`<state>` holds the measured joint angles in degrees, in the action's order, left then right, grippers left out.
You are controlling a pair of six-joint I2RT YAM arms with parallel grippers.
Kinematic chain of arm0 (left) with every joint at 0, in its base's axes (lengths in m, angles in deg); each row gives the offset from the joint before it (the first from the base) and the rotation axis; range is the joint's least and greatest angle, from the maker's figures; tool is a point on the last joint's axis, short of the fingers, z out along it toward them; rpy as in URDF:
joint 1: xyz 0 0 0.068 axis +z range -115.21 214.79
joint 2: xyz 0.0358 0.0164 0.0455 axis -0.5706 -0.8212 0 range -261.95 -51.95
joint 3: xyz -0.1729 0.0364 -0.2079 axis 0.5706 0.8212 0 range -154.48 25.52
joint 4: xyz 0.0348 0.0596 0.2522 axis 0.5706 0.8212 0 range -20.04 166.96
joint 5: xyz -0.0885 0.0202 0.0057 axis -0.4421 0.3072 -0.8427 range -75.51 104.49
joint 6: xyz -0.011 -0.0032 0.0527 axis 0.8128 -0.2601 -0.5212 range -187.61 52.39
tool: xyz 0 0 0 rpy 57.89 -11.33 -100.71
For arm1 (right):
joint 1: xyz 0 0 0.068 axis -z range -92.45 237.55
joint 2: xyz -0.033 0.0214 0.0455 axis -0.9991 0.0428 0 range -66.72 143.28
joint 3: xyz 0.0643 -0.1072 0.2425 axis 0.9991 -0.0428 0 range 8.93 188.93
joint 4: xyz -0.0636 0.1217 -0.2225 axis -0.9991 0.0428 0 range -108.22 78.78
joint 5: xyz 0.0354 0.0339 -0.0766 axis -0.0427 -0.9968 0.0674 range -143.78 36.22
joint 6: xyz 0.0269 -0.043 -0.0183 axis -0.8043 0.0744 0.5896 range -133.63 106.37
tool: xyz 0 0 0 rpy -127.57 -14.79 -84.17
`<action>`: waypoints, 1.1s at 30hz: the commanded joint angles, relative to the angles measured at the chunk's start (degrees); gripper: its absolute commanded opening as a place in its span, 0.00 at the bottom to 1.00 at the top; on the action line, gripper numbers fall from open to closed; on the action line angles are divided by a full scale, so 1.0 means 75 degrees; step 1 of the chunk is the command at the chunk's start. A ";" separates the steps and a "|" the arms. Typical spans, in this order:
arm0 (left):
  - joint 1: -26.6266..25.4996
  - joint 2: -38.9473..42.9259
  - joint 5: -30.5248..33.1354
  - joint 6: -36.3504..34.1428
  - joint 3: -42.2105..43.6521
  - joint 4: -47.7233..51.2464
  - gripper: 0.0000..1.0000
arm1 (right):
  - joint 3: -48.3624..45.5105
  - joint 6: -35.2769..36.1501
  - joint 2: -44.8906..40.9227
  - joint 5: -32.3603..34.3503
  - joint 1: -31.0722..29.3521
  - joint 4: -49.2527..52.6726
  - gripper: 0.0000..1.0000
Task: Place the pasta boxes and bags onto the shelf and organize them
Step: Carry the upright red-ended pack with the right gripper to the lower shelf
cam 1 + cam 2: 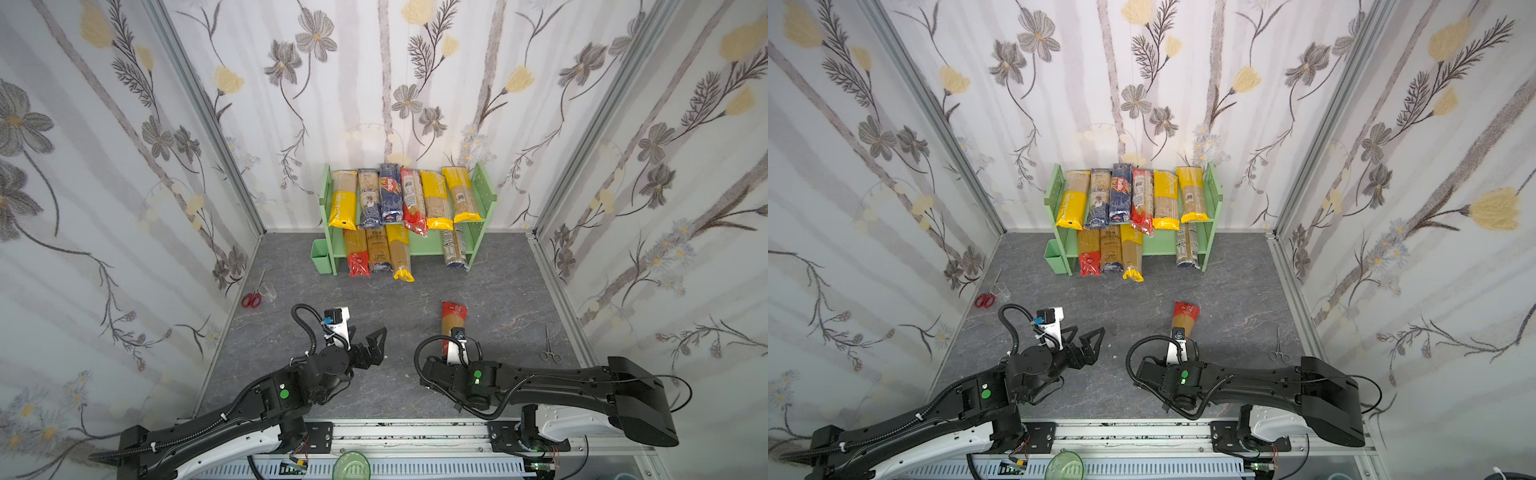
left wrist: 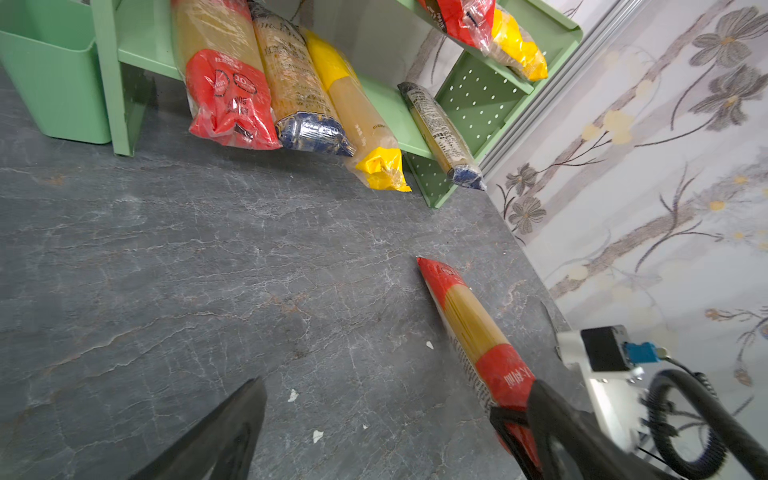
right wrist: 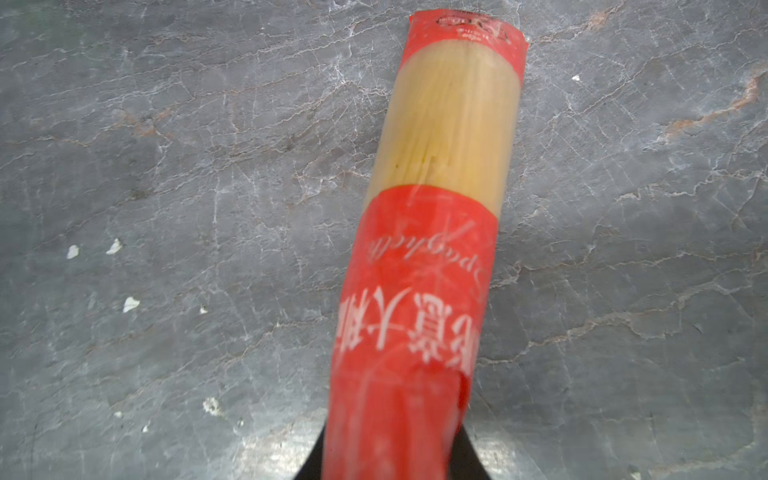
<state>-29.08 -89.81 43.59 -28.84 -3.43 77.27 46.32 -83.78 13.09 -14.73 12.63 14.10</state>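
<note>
1. Right wrist cam: I've got the right gripper (image 3: 392,463) clamped on the near end of the red-ended bag (image 3: 449,137) of spaghetti. One black finger shows on each side of the red wrap.
2. The bag runs lengthwise away from the gripper over the grey tabletop (image 3: 166,166). Its far end is down near the surface. Can't tell if the gripped end is off the table.
3. In both top views the bag is on the R half of the table, front area. It's well apart from the shelf (image 1: 484,187), which stands against the back wall.
4. Left gripper (image 1: 365,338): jaws wide, nothing between them. It hangs over bare table L of centre, apart from the bag.
5. Top tier: six packs (image 1: 436,199) side by side, filling it across, incl. the dark blue box (image 1: 388,193), third from L.
6. Bottom tier: three packs (image 1: 379,249) bunched at the L end and a lone pack (image 1: 454,249) at the R end, w/ bare shelf between. All four poke out past the front edge, and the yellow-ended pack (image 1: 401,257) sticks out furthest.
7. Other bits:
   - The green cup (image 1: 322,255) sits right against the shelf's L side.
   - The scissors (image 1: 251,299) and a small clear cup (image 1: 270,291) are by the L wall.
   - The forceps (image 1: 549,347) are near the R wall.
</note>
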 commanded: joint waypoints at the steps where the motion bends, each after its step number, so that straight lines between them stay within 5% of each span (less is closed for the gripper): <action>1: 0.0055 -0.0268 0.0412 -0.0217 -0.0257 -0.0061 1.00 | -0.0352 0.0635 -0.0679 0.1010 -0.0052 -0.0516 0.03; 13: 0.0323 -0.0271 0.0748 0.0052 -0.0201 -0.0063 1.00 | -0.1872 0.2669 -0.4431 0.0463 0.0512 -0.1801 0.00; 33: 0.0802 0.0048 0.0551 0.0035 -0.0069 -0.0049 1.00 | -0.0412 0.4805 -0.3663 0.0477 0.0862 -0.2674 0.00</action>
<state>-23.47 -89.75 47.42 -28.60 -4.23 77.42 41.45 -52.00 -15.32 -17.48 18.36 3.50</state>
